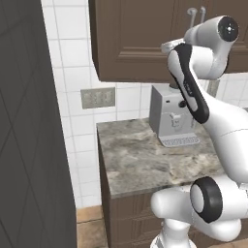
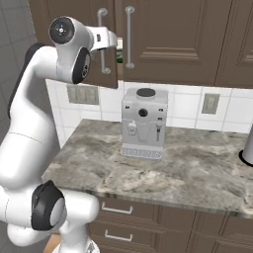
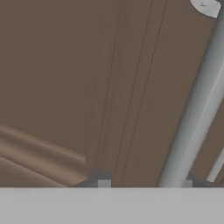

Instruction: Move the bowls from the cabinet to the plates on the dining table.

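The fingers (image 3: 145, 183) stand apart, clamped on nothing, pressed close against the cabinet (image 3: 65, 87) door. Its silver bar handle (image 3: 197, 109) runs just above the right fingertip. A coffee machine (image 2: 144, 123) stands on the worktop (image 2: 197, 168) below.

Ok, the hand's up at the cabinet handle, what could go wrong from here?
1. The gripper straddles the bar handle off-centre, near one fingertip; closing may clip it or slip.
2. The left cabinet door looks slightly ajar; swinging it wider may hit the forearm.
3. The coffee machine stands right below; a dropping elbow could knock it.
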Controlling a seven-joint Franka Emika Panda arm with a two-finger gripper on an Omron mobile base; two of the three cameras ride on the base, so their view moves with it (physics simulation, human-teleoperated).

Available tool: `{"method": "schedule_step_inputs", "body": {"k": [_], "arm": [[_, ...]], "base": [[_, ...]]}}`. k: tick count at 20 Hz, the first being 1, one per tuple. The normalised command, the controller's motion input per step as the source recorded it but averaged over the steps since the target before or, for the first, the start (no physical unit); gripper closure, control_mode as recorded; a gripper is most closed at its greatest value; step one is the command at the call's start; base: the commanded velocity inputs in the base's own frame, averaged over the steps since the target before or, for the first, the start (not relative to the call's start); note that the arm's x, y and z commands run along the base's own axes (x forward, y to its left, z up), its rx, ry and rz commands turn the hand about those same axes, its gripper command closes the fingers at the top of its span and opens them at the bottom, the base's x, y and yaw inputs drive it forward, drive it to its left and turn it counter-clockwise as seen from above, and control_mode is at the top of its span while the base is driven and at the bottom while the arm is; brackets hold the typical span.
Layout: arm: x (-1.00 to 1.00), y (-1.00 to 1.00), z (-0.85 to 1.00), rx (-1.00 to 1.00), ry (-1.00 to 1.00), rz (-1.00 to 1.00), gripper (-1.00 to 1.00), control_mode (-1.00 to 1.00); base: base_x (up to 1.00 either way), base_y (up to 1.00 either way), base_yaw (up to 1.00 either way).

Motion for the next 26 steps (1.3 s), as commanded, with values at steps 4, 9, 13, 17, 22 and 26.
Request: {"method": "schedule_step_inputs", "body": {"k": [4, 9, 13, 17, 22, 26], "arm": [[-0.21, 0.71, 0.48, -0.03, -0.09, 0.00, 1.00, -1.00], [-0.18, 0.72, 0.56, -0.01, -0.05, 0.00, 1.00, -1.00], [-0.15, 0.72, 0.62, 0.00, 0.00, 0.00, 1.00, -1.00], [-0.18, 0.70, 0.62, 0.00, 0.00, 0.00, 1.00, -1.00], [-0.31, 0.55, 0.47, -0.05, 0.01, -0.04, 1.00, -1.00], [-0.47, 0.26, 0.40, -0.06, -0.01, -0.05, 1.00, -1.00]], "base": [[0.00, 0.00, 0.00], [0.00, 0.00, 0.00], [0.00, 0.00, 0.00], [0.00, 0.00, 0.00], [0.00, 0.00, 0.00], [0.00, 0.00, 0.00]]}}
